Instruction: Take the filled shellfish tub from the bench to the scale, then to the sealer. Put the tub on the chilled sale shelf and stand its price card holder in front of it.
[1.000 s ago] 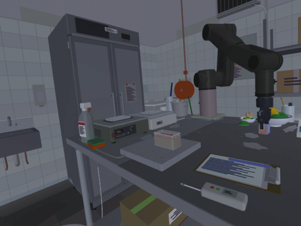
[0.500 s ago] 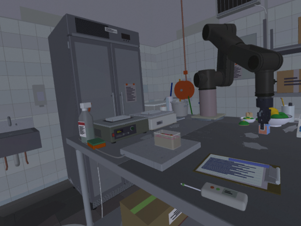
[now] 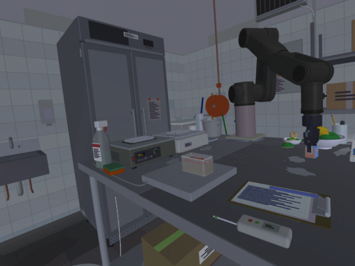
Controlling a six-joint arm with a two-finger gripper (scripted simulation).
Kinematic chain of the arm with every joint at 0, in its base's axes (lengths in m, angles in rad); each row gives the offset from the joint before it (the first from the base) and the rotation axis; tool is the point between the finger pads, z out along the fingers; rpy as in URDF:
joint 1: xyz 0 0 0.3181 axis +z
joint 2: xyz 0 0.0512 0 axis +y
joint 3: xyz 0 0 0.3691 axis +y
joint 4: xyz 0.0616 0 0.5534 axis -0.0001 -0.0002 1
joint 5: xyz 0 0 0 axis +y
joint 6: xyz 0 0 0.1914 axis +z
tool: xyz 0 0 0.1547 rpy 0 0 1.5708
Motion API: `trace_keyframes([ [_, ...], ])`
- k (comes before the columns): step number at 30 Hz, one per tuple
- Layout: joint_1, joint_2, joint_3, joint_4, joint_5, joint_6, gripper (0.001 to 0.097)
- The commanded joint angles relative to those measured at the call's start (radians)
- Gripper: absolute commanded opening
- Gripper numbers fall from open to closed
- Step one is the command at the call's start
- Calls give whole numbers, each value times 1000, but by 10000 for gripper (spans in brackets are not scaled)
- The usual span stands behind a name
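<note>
My gripper (image 3: pixel 309 149) is down at the far right of the bench and I hold the small blue and orange price card holder (image 3: pixel 312 152), which stands on the bench top. The shellfish tub (image 3: pixel 197 163), pale with a pink rim, sits on the grey slab of the sale shelf (image 3: pixel 189 177) near the bench's front edge. The sealer (image 3: pixel 142 150) and the scale (image 3: pixel 183 138) stand in a row behind the shelf, both with empty tops.
Just behind my gripper a white bowl of green and yellow produce (image 3: pixel 328 137) and a small dish (image 3: pixel 292 140) crowd the bench. A clipboard (image 3: pixel 282 200) and a probe thermometer (image 3: pixel 262 230) lie near the front. A spray bottle (image 3: pixel 101 144) and sponge (image 3: pixel 113 168) stand at the left end.
</note>
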Motion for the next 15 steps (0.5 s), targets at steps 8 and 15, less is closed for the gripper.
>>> trace_keyframes([
  [8, 0, -1, -1, 0, 0, 0, 80],
  [15, 0, -4, -1, 0, 3, 0, 80],
])
